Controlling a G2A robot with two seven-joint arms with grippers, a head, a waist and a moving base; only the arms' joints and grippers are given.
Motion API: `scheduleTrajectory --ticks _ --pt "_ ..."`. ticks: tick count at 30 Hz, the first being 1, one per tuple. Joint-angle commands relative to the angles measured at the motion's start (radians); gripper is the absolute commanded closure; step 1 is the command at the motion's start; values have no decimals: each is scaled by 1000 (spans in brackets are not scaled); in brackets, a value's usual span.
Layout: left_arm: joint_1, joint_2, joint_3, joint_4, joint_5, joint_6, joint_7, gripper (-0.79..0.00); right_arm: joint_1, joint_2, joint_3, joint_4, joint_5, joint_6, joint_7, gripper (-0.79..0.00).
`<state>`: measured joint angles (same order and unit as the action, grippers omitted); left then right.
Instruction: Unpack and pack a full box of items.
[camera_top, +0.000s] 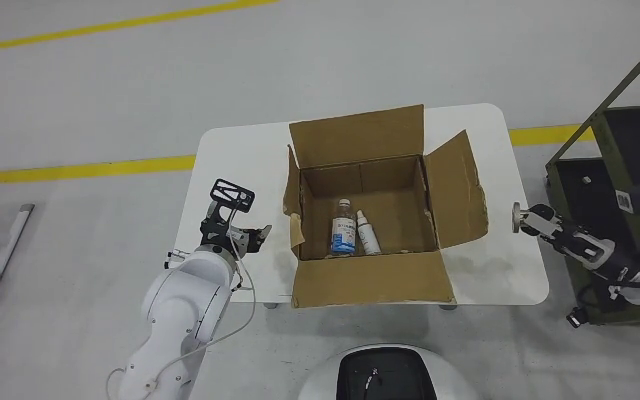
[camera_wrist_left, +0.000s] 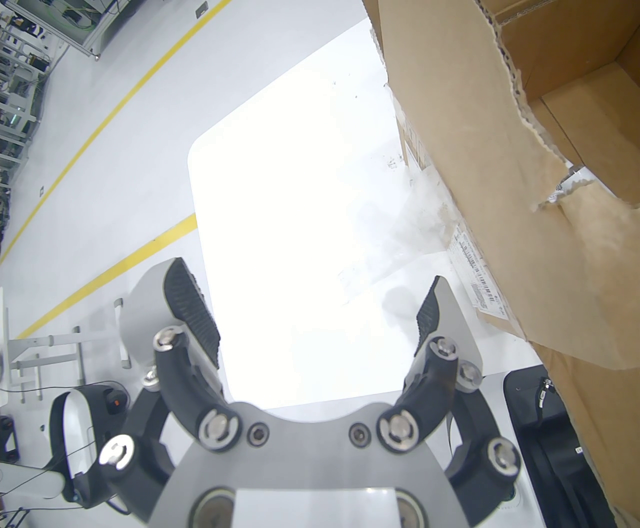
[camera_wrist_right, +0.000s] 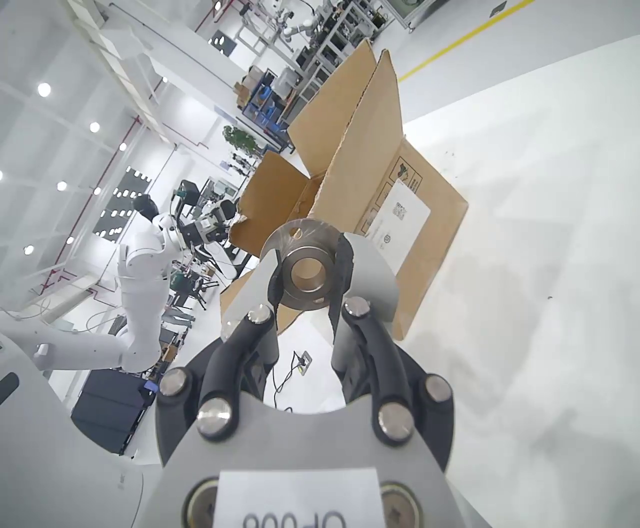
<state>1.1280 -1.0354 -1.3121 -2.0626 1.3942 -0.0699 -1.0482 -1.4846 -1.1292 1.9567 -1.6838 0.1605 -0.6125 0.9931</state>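
R gripper (camera_wrist_right: 309, 274) clamps metal ring (camera_wrist_right: 299, 236), prob flange, right of box (camera_top: 372, 281); L gripper (camera_wrist_left: 306, 278) left of it, jaws spread wide, empty

Brown box (camera_top: 370, 280), white table (camera_top: 245, 160)

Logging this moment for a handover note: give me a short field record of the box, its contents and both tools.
box: open cardboard box on the white table, flaps spread
contents: blue-labelled bottle and smaller white bottle, lying side by side
left tool: open, empty, over the table beside the box
right tool: shut on a metal flange, outside the box near the table's edge
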Motion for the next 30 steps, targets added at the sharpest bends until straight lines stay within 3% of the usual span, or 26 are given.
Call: scheduleTrajectory --ticks 1,10,15,30 --pt "0 0 0 0 0 0 0 -785 -3 0 -16 -32 5 -10 -18 0" --pt "0 0 0 0 0 0 0 -785 34 9 -91 -180 92 0 -9 0" --pt "0 0 0 0 0 0 0 -785 90 13 -163 -221 -2 34 -24 0" --pt "0 0 0 0 0 0 0 -785 275 7 -431 -179 -628 267 -234 0"
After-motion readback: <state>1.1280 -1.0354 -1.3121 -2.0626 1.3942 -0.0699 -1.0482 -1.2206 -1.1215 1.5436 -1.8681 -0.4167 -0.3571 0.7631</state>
